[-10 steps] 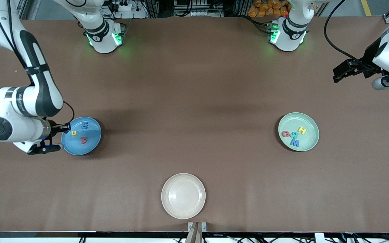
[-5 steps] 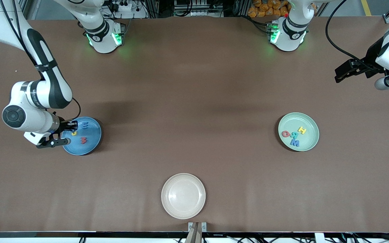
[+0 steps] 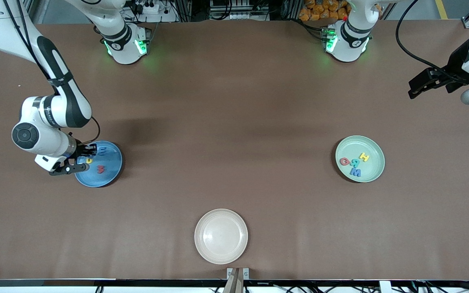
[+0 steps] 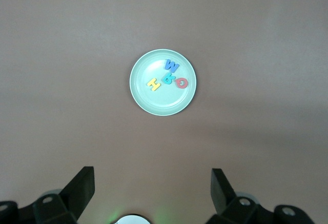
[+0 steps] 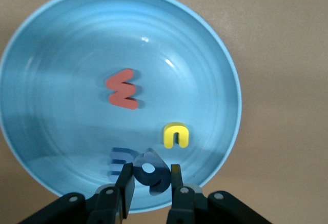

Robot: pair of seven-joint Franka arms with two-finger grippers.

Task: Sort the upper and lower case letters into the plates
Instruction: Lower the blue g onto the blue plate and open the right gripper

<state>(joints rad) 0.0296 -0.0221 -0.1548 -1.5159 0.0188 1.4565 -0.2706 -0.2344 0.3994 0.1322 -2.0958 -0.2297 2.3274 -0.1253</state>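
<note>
Low over the blue plate (image 3: pixel 111 174) toward the right arm's end of the table: right gripper (image 5: pixel 150 179), jaws narrow, apparently pinching a dark blue letter (image 5: pixel 155 171) by its edges. Lying flat in the same plate: a red letter (image 5: pixel 122 96), a yellow letter (image 5: pixel 176 135) and a blue one (image 5: pixel 119 158).

Probably very light, soft and foam-like, thin, easy to squash or to tilt. Best taken gently across two opposite edges, not by the flat face.

Smooth, glossy and shallow plates.

Four more letters (image 3: pixel 355 162) in the mint plate (image 3: pixel 377 173).

Waiting over the bare table (image 3: pixel 234 101): left gripper (image 4: pixel 152 183), jaws wide, nothing between them.
</note>
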